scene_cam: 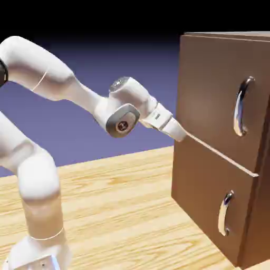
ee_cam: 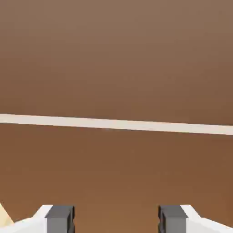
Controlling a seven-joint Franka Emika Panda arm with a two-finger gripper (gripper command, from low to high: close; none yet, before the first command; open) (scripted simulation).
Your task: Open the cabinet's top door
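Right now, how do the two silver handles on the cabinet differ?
The upper handle looks longer and sits high on the top door, while the lower handle looks shorter and sits on the panel below. The upper handle is also nearer the exterior view's right edge than the lower handle. Both are shiny, curved and roughly upright.

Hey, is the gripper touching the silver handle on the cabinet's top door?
Apart. The exterior view shows the gripper near the top door's far edge, with bare brown panel between it and the handle.
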